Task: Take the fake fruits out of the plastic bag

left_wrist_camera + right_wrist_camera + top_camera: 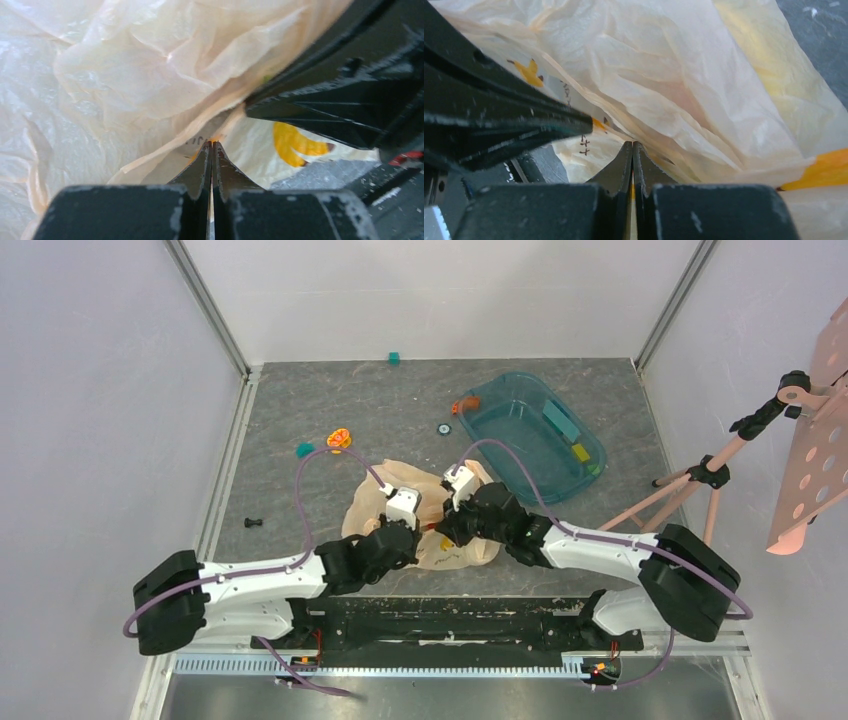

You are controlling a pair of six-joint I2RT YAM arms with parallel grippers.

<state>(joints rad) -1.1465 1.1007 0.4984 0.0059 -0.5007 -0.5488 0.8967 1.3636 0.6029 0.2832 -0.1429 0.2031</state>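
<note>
The plastic bag (pixel 470 551) lies crumpled on the table between my two arms, pale peach with orange printed marks (pixel 294 144). My left gripper (pixel 212 143) is shut, its tips pinching a folded rim of the bag (pixel 150 75). My right gripper (pixel 632 143) is shut too, pinching the bag (pixel 664 75) film close beside the left one. From above, the left gripper (pixel 414 532) and right gripper (pixel 446 529) nearly meet over the bag. The fake fruits are hidden inside. Only a yellowish glow (pixel 764 65) shows through the film.
A teal tub (pixel 497 390) with coloured blocks stands at the back right. An orange-yellow ring toy (pixel 339 439) and a teal block (pixel 305 449) lie behind the bag. A small black piece (pixel 254 524) lies left. A pink tripod stand (pixel 700 480) leans in at the right.
</note>
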